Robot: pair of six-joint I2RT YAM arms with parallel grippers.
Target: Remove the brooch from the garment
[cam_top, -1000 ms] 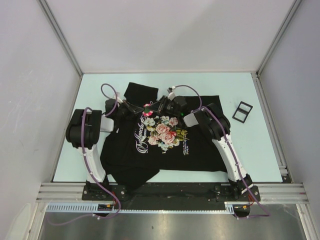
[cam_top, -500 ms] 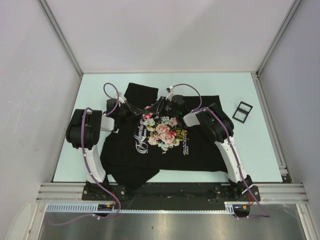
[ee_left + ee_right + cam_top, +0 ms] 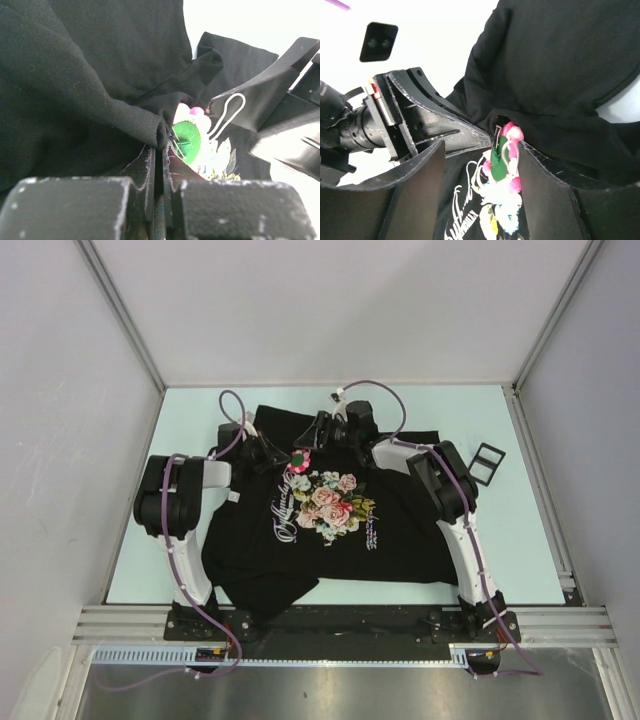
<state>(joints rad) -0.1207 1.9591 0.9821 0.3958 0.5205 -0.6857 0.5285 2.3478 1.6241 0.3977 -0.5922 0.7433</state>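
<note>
The garment (image 3: 330,540), a black T-shirt with a rose print, lies flat on the table, and its collar area is bunched up between the two arms. My left gripper (image 3: 275,457) (image 3: 161,148) is shut on a fold of the black cloth (image 3: 150,127). The brooch (image 3: 298,457) (image 3: 186,137) (image 3: 503,154) hangs from that fold, showing its green back and pink petals. Its wire pin (image 3: 227,114) stands open. My right gripper (image 3: 318,437) (image 3: 480,150) is open, with the brooch between its jaws, close against the right-hand finger (image 3: 540,175).
A small black rectangular frame (image 3: 485,462) lies on the pale table to the right of the shirt. Grey enclosure walls stand on the left, right and far sides. The two grippers almost touch over the collar.
My right gripper has opened wide and reached farther back over the collar. My left gripper has stayed almost in place with its fold. The brooch remains at the fold.
</note>
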